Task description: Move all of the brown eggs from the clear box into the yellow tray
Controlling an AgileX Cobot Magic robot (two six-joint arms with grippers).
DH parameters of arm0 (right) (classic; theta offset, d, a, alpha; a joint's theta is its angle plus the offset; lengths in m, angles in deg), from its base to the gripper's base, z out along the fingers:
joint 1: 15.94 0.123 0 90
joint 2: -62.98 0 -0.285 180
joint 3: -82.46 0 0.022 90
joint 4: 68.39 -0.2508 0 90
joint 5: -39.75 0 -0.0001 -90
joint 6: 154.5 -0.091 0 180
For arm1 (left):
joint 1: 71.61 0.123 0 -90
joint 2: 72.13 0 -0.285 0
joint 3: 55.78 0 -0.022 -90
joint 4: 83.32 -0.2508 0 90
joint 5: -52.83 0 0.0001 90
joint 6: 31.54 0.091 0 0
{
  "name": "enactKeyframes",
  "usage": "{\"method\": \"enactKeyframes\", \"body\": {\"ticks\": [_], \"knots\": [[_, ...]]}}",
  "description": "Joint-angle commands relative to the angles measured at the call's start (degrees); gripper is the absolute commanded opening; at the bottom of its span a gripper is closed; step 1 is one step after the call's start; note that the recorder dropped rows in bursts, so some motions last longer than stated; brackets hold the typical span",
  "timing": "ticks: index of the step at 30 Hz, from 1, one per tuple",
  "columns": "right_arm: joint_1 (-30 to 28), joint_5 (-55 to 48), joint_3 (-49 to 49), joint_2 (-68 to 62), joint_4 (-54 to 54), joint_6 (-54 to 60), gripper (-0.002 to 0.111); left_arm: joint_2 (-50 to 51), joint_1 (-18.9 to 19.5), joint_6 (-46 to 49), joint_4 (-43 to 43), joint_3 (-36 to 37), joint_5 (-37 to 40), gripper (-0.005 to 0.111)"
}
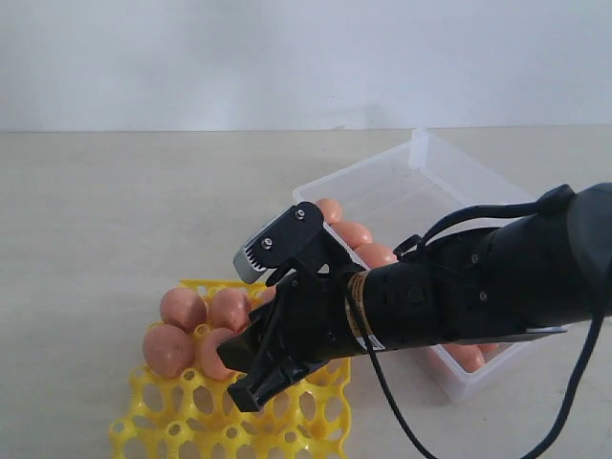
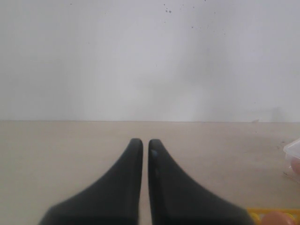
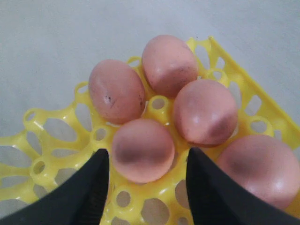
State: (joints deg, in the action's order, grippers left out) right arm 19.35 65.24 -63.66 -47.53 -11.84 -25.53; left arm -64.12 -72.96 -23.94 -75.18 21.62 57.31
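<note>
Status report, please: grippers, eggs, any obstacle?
Left gripper jaws shut, over table. Right gripper jaws open around one small orange-brown egg in bright yellow plastic tray. More eggs in clear plastic box. Nothing blocking.

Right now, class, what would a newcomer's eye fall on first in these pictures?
The black right end effector reaches over the yellow tray at the near left, fingers open either side of a brown egg seated in a cup. Four other eggs crowd that corner of the tray. Behind it, the clear box holds more eggs.
</note>
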Motion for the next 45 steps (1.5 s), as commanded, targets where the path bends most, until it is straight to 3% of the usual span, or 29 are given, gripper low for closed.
{"method": "enactKeyframes", "body": {"ticks": [1,5,9,11,13,14,17,21,32,45], "knots": [[-0.11,-0.06,-0.20,0.63,0.33,0.58,0.045,-0.23,0.08,-0.37,0.20,-0.19,-0.34,0.004],[-0.11,0.25,-0.20,0.63,-0.66,0.58,0.058,-0.23,0.08,-0.37,0.20,-0.19,-0.34,0.004],[-1.05,-4.24,-1.10,4.04,-3.76,1.04,0.058,-0.23,0.08,-0.37,0.20,-0.19,-0.34,0.004],[-3.23,-22.11,-4.04,8.76,-6.74,1.05,0.058,-0.23,0.08,-0.37,0.20,-0.19,-0.34,0.004],[-9.02,-54.73,-12.23,10.70,-8.32,5.09,0.058,-0.23,0.08,-0.37,0.20,-0.19,-0.21,0.004],[-11.14,-60.36,-14.94,9.96,-10.96,10.13,0.058,-0.23,0.08,-0.37,0.20,-0.19,-0.21,0.004],[-19.97,-72.20,-26.63,3.51,-37.97,44.50,0.058,-0.23,0.08,-0.37,0.20,-0.19,-0.21,0.004],[-21.63,-88.14,-33.54,-2.88,-41.74,53.16,0.058,-0.23,0.08,-0.37,0.20,-0.19,-0.21,0.004],[-21.63,-82.88,-33.52,-4.27,-43.05,74.00,0.058,-0.23,0.08,-0.37,0.20,-0.19,-0.21,0.004],[-21.63,-82.88,-33.52,-11.23,-38.27,77.95,0.058,-0.23,0.08,-0.37,0.20,-0.19,-0.21,0.004]]}}
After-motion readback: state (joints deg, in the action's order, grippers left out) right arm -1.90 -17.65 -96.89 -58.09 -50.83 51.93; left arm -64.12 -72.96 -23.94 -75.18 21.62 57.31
